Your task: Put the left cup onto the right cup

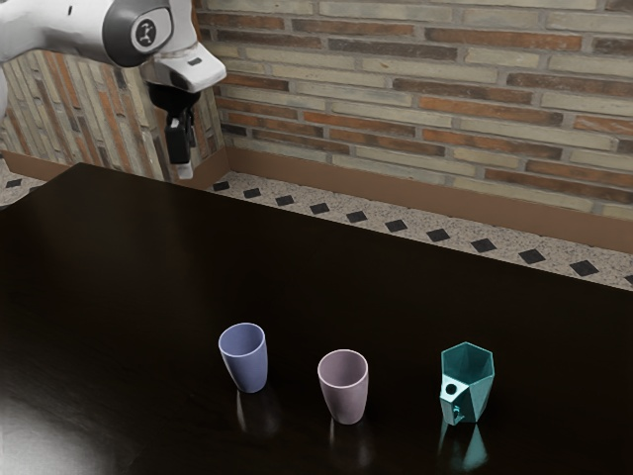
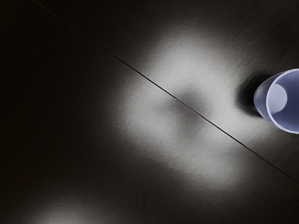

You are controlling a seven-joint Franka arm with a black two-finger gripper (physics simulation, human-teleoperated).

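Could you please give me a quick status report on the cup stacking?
Gripper high, empty, well away from blue cup. Blue cup upright, untouched. Pink cup stands between it and teal cup.

1. A brick wall [image 1: 415, 89] stands behind, with a brown baseboard [image 1: 415, 191] at its foot.
2. The floor [image 1: 417, 228] is speckled, with small black diamonds.
3. The dark table [image 1: 119, 297] is glossy and reflects light.

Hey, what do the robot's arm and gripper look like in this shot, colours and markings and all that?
The arm has a glossy white shell with rounded segments. Its last joint carries a round grey cap with a small white mark at the centre. Below that sits a white hand block, and from it hangs the slim black gripper, pale at its very tip.
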